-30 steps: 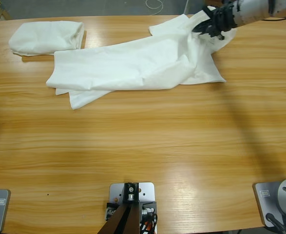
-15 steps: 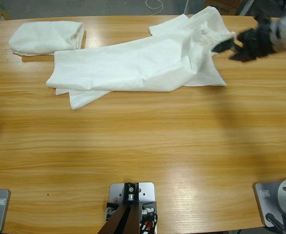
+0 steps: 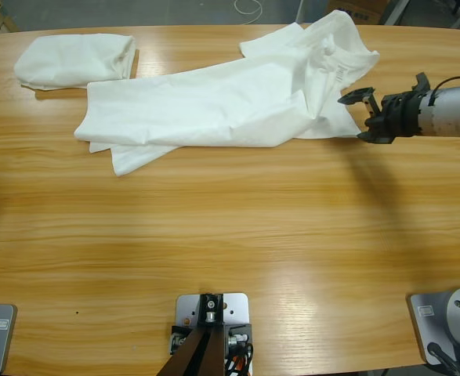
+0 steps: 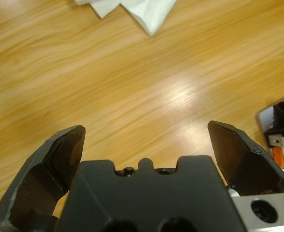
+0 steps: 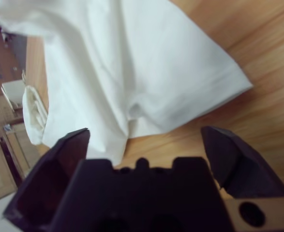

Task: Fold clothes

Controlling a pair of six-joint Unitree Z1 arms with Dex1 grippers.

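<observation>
Nearest the camera, the left gripper (image 4: 144,140) hung over bare table (image 3: 237,235) with its jaws spread wide and nothing between them; only its own wrist view showed this, along with a white corner of cloth at the top edge, since the high view showed only a black fingertip of that gripper. Farther out, the right gripper (image 3: 364,116) came in from the right edge, jaws spread and empty, just beside the hem corner of the spread T-shirt (image 3: 214,110) and pointing at it. The right wrist view added what the overhead could not: that hem (image 5: 190,104) lay flat against the wood with a small pucker in it, close ahead of the jaws. The likely trouble, as I judged it, lay there: a flat hem gives little to bite, so a low approach could scrape the tabletop or close on air, and a pinch on one layer only would drag the bunched cloth askew rather than straighten it. Only the high view showed the whole garment, lying rumpled and slantwise across the far half of the table, its collar end heaped at the far right. Farthest off, at the far left corner, a folded T-shirt (image 3: 73,59) sat touching the spread one's edge, so a hard pull might disturb it.
</observation>
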